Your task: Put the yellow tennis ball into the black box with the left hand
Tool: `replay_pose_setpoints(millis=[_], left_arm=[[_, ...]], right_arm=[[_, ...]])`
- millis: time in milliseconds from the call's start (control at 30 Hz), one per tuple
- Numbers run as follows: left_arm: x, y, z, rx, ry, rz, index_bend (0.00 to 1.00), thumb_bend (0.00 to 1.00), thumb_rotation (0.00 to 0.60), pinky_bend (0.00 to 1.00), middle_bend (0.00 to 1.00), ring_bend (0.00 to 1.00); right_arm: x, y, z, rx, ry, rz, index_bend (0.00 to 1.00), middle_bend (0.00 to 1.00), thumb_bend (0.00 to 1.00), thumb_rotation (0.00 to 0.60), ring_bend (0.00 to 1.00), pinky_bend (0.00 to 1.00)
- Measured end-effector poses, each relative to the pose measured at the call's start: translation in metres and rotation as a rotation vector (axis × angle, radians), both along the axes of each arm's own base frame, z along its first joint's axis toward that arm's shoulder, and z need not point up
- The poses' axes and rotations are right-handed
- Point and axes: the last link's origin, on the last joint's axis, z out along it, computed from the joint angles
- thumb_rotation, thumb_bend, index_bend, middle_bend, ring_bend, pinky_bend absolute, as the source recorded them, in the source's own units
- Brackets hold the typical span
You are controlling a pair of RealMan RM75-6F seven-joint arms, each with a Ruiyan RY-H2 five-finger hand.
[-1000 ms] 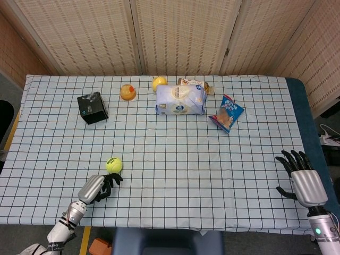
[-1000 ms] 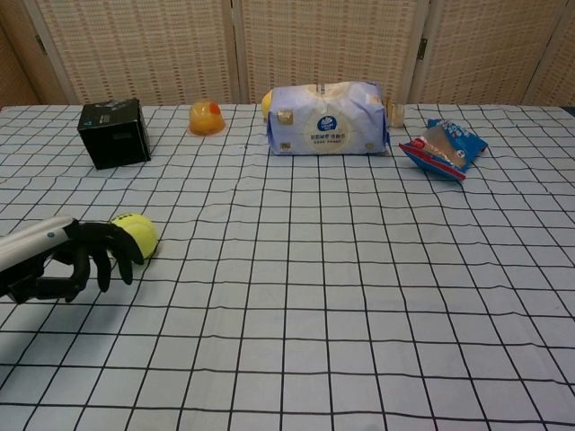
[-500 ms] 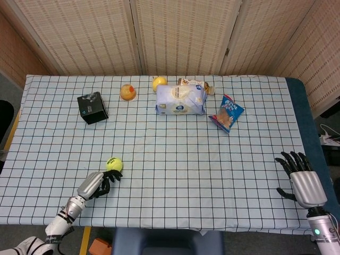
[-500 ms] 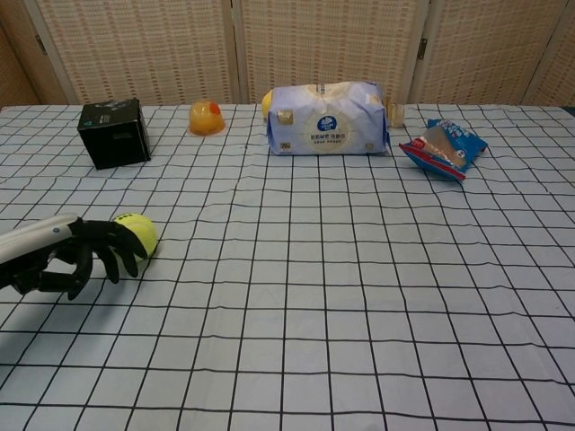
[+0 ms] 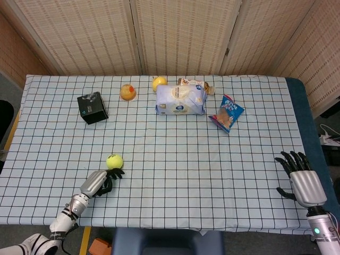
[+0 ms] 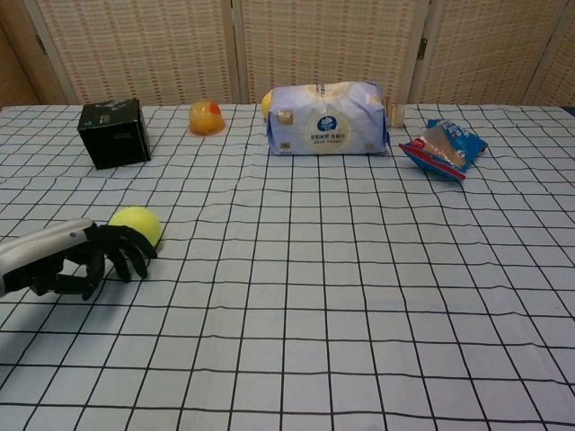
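Note:
The yellow tennis ball (image 5: 115,161) (image 6: 137,224) lies on the checked cloth at the near left. My left hand (image 5: 101,181) (image 6: 83,259) sits low on the table just short of it. Its dark fingers are spread and bent downward, with the tips at the ball's near side. The hand holds nothing. The black box (image 5: 92,108) (image 6: 113,133) stands far off at the back left. My right hand (image 5: 302,178) rests open near the table's right front edge, seen only in the head view.
A white tissue pack (image 5: 180,99), a blue snack bag (image 5: 227,113), an orange fruit (image 5: 127,92) and a yellow fruit (image 5: 159,83) lie along the back. The table's front edge (image 5: 159,226) is close behind my left hand.
The ball has rolled a little away from my left hand, toward the back. The left hand has shifted slightly after it. The right hand has stayed still.

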Motion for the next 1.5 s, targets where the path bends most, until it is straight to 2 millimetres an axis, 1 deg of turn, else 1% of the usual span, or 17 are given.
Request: replay_pose_setpoints(millis=[200, 400, 567, 933, 1133, 1300, 1500], left_arm=[[0.002, 0.007, -0.005, 0.022, 0.029, 0.027, 0.24, 0.94, 0.600, 0.52, 0.29, 0.29], [0.009, 0.016, -0.008, 0.020, 0.023, 0.050, 0.21, 0.93, 0.600, 0.50, 0.25, 0.25], [0.014, 0.022, -0.010, 0.016, 0.029, 0.047, 0.20, 0.94, 0.600, 0.50, 0.25, 0.25], [0.029, 0.041, -0.008, 0.026, 0.040, 0.036, 0.19, 0.94, 0.600, 0.49, 0.25, 0.25], [0.032, 0.046, -0.009, 0.029, 0.047, 0.037, 0.18, 0.94, 0.600, 0.49, 0.25, 0.25], [0.040, 0.060, -0.007, 0.045, 0.062, 0.031, 0.18, 0.94, 0.600, 0.49, 0.25, 0.25], [0.043, 0.071, -0.007, 0.052, 0.103, 0.026, 0.18, 0.93, 0.600, 0.49, 0.25, 0.25]], right_arm=[[0.000, -0.001, 0.000, 0.003, 0.002, -0.003, 0.19, 0.08, 0.06, 0.600, 0.02, 0.00], [0.001, -0.002, 0.000, 0.002, 0.000, -0.001, 0.19, 0.08, 0.06, 0.600, 0.02, 0.00], [0.000, -0.002, -0.001, 0.003, 0.003, 0.001, 0.19, 0.08, 0.06, 0.600, 0.02, 0.00], [0.002, -0.002, -0.003, 0.014, 0.013, 0.013, 0.19, 0.08, 0.06, 0.600, 0.02, 0.00], [0.001, -0.002, -0.004, 0.017, 0.017, 0.012, 0.19, 0.08, 0.06, 0.600, 0.02, 0.00], [0.001, -0.002, -0.005, 0.022, 0.020, 0.011, 0.19, 0.08, 0.06, 0.600, 0.02, 0.00], [0.001, -0.002, -0.006, 0.023, 0.017, 0.012, 0.19, 0.08, 0.06, 0.600, 0.02, 0.00]])
